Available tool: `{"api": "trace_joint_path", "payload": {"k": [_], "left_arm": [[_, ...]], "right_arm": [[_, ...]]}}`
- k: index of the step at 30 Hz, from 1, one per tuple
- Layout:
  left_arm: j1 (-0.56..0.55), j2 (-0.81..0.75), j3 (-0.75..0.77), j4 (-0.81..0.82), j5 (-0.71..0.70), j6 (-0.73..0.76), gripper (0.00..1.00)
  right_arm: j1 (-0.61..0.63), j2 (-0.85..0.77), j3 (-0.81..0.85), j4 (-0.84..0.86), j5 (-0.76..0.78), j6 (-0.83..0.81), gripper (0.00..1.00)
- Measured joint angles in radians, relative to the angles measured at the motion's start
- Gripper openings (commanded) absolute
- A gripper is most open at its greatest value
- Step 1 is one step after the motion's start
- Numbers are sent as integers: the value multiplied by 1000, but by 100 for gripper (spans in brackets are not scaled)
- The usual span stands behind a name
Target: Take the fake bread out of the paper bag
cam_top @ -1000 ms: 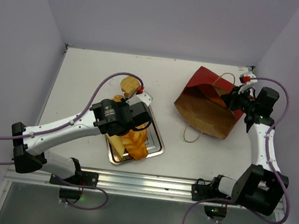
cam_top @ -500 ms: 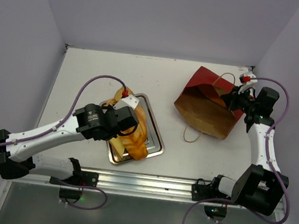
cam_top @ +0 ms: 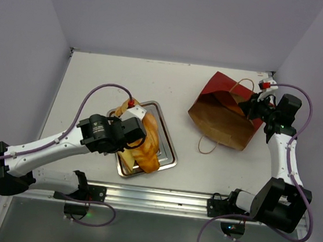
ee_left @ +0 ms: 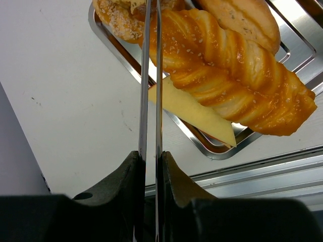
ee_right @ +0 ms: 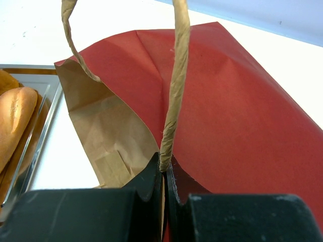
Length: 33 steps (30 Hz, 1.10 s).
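So the fake bread is all over at the silver metal tray (cam_top: 169,148) on the left half of the white table (cam_top: 96,78), well apart from the bag. A golden-orange braided loaf (ee_left: 232,75) lies diagonally across the tray. A pale yellow wedge (ee_left: 197,113) is tucked under its near side and pokes out toward the tray's rim. A longer, paler baguette piece (ee_left: 242,20) lies just beyond the braid. The round brown seeded roll (ee_left: 118,17) is at the tray's far-left corner, right at the tips of the left gripper (ee_left: 151,7). Its fingers are pinched down to a thin slit on that roll, though the tips run off the top of the wrist view, so exactly where they bite isn't visible.

The dark red paper bag (cam_top: 223,119) lies on its side on the right part of the table. Its mouth gapes toward the tray and the plain brown inside is showing. The right gripper (ee_right: 165,169) is clamped tight on the bag's rim, right where the tan string handle (ee_right: 176,75) comes out, so the string rises straight up from between its fingers. The other string handle (cam_top: 205,145) lies looped on the table by the bag's near edge.
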State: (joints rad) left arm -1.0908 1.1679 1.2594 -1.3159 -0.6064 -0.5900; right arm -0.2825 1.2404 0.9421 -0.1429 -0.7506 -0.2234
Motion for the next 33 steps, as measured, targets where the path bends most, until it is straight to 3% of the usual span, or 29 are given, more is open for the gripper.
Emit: {"api": "trace_joint_path", "payload": {"k": [10, 14, 22, 33], "left_arm": [[3, -1, -79, 17, 9, -3, 8], [3, 12, -81, 18, 8, -3, 23], [3, 29, -81, 16, 18, -3, 38], [4, 32, -80, 21, 36, -2, 41]], "right_arm": [[0, 0, 0, 0, 0, 0, 3], [0, 0, 0, 0, 0, 0, 3], [0, 0, 0, 0, 0, 0, 3], [0, 0, 0, 0, 0, 0, 3]]}}
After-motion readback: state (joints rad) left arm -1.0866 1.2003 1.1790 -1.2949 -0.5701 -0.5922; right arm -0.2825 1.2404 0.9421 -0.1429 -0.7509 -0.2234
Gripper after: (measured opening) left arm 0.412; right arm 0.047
